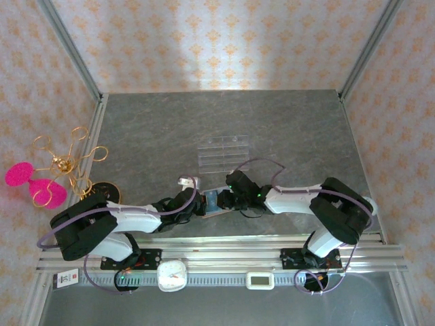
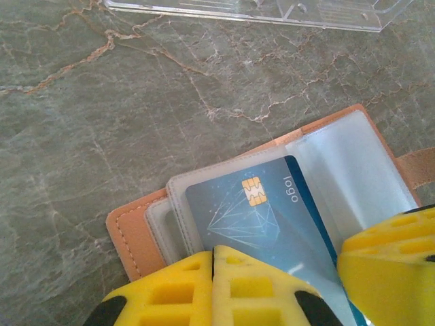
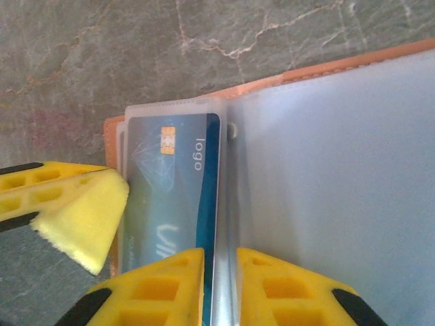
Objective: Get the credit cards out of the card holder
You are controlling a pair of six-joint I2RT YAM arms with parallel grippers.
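The tan-brown card holder (image 2: pixel 132 231) lies open on the grey table, its pale inner pockets facing up (image 3: pixel 340 66) (image 1: pixel 216 202). A blue credit card (image 2: pixel 265 217) with a gold chip and pale line art sits in a clear pocket (image 3: pixel 173 183). A darker blue strip runs along its edge; I cannot tell whether that is a second card. My left gripper (image 2: pixel 214 252) is shut, pads together, at the card's left edge. My right gripper (image 3: pixel 219 257) is closing on a clear pocket leaf of the holder (image 1: pixel 228 199).
A clear acrylic stepped rack (image 1: pixel 222 153) stands just beyond the holder (image 2: pixel 272 8). A gold wire ornament with pink discs (image 1: pixel 58 170) sits at the far left. A white clock (image 1: pixel 172 275) and a small display (image 1: pixel 260 280) rest on the front rail.
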